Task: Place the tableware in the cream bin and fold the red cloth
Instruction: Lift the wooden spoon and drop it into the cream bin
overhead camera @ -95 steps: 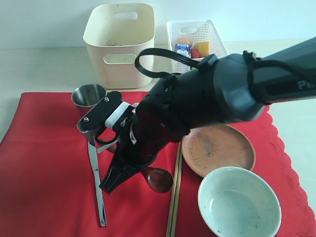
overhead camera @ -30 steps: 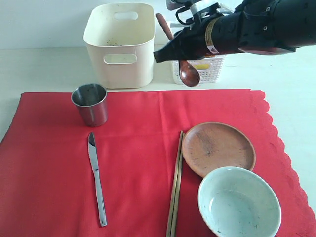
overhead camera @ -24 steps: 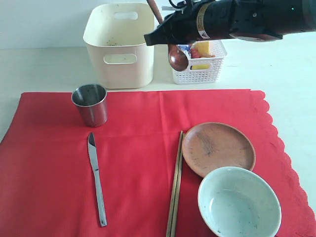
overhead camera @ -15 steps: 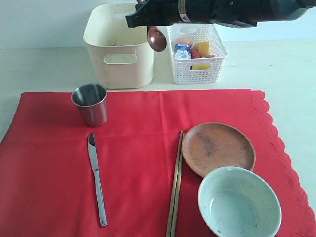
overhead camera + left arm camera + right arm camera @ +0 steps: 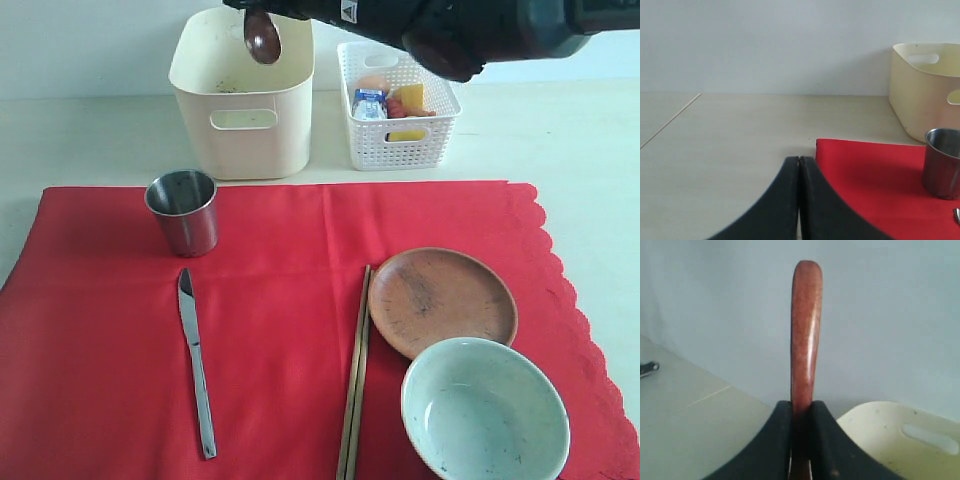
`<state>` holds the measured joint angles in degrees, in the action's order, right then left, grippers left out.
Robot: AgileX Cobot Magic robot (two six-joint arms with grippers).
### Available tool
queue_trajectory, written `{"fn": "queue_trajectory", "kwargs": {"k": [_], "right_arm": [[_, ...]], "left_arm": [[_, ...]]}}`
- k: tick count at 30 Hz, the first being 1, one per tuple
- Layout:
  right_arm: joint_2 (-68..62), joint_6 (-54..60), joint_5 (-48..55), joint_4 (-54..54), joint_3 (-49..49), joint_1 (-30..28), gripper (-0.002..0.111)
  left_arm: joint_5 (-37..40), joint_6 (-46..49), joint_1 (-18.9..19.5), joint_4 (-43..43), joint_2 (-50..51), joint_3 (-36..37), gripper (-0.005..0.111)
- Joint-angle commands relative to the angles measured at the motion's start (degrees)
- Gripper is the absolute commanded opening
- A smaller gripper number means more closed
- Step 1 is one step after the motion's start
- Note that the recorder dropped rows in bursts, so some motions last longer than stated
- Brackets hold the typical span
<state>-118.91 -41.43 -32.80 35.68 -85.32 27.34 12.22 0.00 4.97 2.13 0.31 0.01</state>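
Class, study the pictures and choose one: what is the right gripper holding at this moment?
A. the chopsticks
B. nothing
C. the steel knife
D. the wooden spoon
D: in the right wrist view the right gripper is closed on the handle of the wooden spoon, and in the exterior view the spoon's bowl hangs at the top of the cream bin.

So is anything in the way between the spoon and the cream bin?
No, nothing visible. The right pincer holds the spoon bowl end down over the cream bin, whose top is open, with only air between them.
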Motion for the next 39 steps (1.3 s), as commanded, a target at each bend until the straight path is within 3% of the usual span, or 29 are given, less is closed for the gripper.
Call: {"fn": "queue_trajectory", "kwargs": {"k": [1,4,10,12,14,16,20,23,31,34,39], "right_arm": [[-3.10,7.43,-0.26,-17.45,-0.47,-0.04,0.000],[-5.08,8.35,0.22,-28.27,-2.29,-0.04,0.009],[-8.51,11.81,1.51,-25.58,-7.07,0.91,0.058],[-8.65,11.81,1.27,-24.01,-7.07,0.91,0.068],[-8.36,10.25,3.81,-20.44,-7.07,0.91,0.070],[-6.30,6.67,14.92,-16.62,-7.07,0.91,0.070],[-2.95,6.88,28.16,-14.65,-7.07,0.91,0.070],[0.05,8.98,38.52,-12.49,-7.07,0.91,0.059],[7.62,19.67,59.39,-13.13,-7.07,1.01,0.002],[9.56,24.98,64.21,-17.69,-7.07,1.01,0.000],[11.15,42.76,71.22,-35.68,-7.07,1.01,0.000]], "left_arm": [[-0.17,0.00,0.08,-0.44,-0.31,-0.01,0.000],[-0.17,0.00,0.08,-0.44,-0.31,-0.01,0.000],[-0.17,0.00,0.08,-0.44,-0.31,-0.01,0.000],[-0.17,0.00,0.08,-0.44,-0.31,-0.01,0.000],[-0.17,0.00,0.08,-0.44,-0.31,-0.01,0.000],[-0.17,0.00,0.08,-0.44,-0.31,-0.01,0.000],[-0.17,0.00,0.08,-0.44,-0.31,-0.01,0.000],[-0.17,0.00,0.08,-0.44,-0.31,-0.01,0.000],[-0.17,0.00,0.08,-0.44,-0.31,-0.01,0.000],[-0.17,0.00,0.08,-0.44,-0.31,-0.01,0.000],[-0.17,0.00,0.08,-0.44,-0.31,-0.01,0.000]]}}
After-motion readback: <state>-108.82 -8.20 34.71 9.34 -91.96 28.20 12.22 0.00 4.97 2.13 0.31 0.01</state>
